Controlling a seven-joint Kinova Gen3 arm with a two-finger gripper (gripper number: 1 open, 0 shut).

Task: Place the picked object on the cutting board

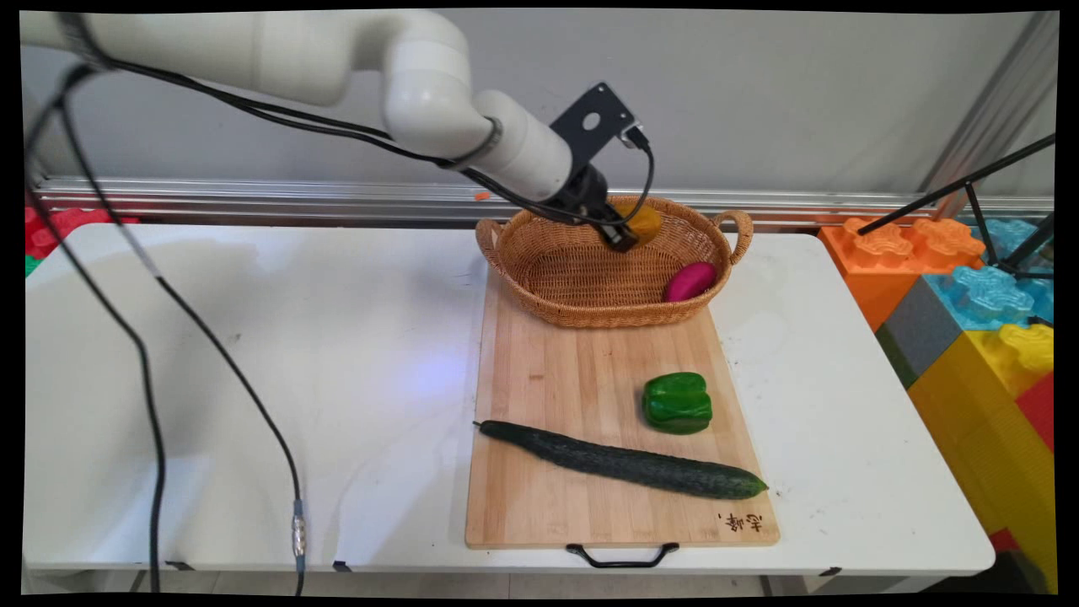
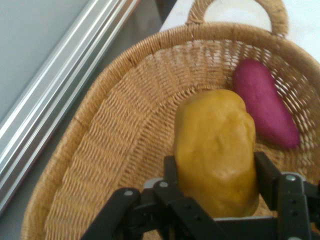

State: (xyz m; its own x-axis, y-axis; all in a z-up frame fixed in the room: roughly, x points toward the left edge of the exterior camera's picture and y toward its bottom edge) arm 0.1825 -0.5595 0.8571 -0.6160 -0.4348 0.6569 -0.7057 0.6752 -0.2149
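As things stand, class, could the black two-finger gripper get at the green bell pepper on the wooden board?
Probably not yet: the gripper is shut on a yellow potato-shaped lump over the wicker basket. The way to the green bell pepper itself looks free, with nothing over it and the long dark cucumber lying apart.

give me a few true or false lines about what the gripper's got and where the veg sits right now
1. The gripper is shut on the yellow potato over the wicker basket. True.
2. The purple sweet potato lies on the cutting board. False: it lies in the basket.
3. The green bell pepper sits on the wooden cutting board. True.
4. The cucumber is in the basket. False: it lies across the board's near part.
5. The basket stands on the bare table. False: it rests on the board's far end.
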